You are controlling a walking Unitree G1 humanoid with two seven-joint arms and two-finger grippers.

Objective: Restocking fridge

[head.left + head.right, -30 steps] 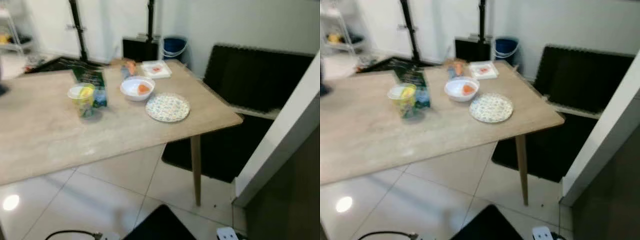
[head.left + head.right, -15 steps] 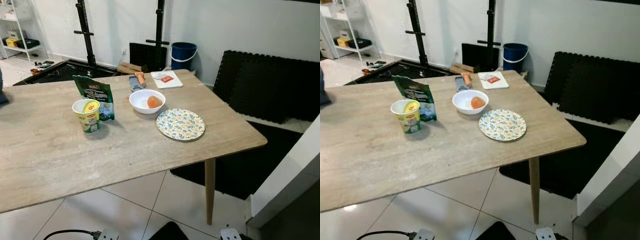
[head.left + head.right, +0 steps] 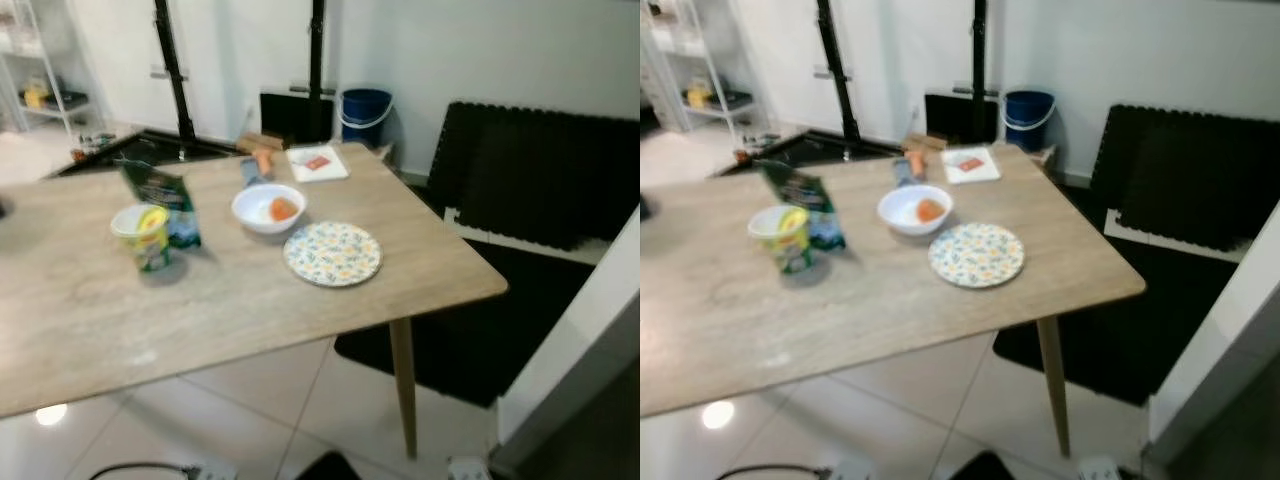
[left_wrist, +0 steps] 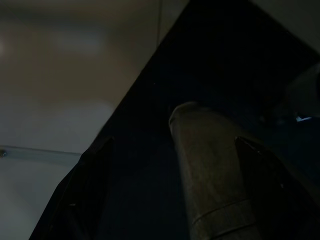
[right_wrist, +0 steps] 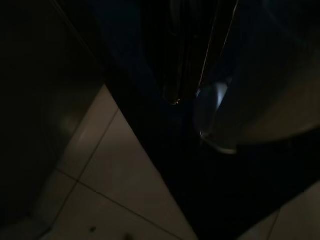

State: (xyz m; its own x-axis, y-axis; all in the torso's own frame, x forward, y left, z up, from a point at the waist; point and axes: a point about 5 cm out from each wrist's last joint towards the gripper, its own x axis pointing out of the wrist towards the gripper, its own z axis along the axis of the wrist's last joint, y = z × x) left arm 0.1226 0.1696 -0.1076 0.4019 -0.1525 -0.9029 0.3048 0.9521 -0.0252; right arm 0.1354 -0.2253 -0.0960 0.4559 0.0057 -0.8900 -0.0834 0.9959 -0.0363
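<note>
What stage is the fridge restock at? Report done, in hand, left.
Done: nothing visibly; the food sits on the wooden table.
In hand: nothing. Both arms are moving over the floor in the dark wrist views.
Left: the yellow-green cup, the green pouch behind it, the white bowl holding something orange, the floral plate and the white packet at the far edge.

Home dining room: wooden table, tiles.

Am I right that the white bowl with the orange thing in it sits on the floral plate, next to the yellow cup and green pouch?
Not quite. The white bowl sits on the bare table, just behind the floral plate, as the left eye view shows. The yellow cup and green pouch do stand nearby.
</note>
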